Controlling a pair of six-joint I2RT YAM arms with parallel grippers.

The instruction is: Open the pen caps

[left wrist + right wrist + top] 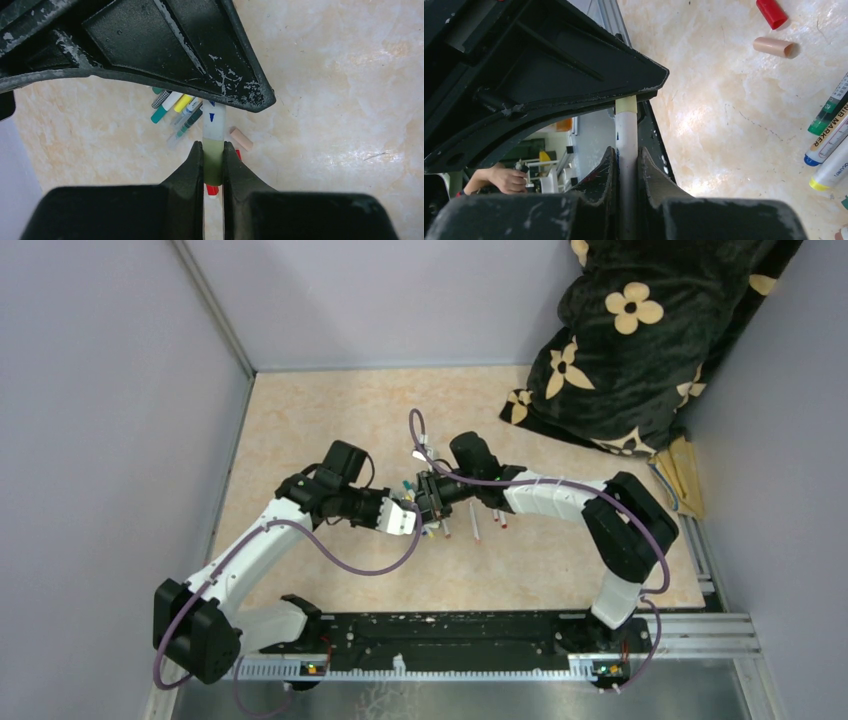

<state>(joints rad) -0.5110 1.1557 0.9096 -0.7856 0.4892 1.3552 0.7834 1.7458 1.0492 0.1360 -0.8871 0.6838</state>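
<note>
The left fingers [192, 167] are gripping the pale green cap [213, 157] between them, while the right fingers [648, 172] are clamping the same pen's white barrel [626, 132], a light, stiff, smooth tube probably needing firm holds close to the joint.

The right gripper [626, 156] clamps a white pen [626, 131] between its fingers. The pen's pale yellowish cap [626, 104] disappears under a black housing [549, 75], apparently the other arm's. On the marbled table [724, 125], a red cap [772, 12] and a peach cap [775, 47] lie near each other, with three markers [830, 144] at the right edge.
</note>
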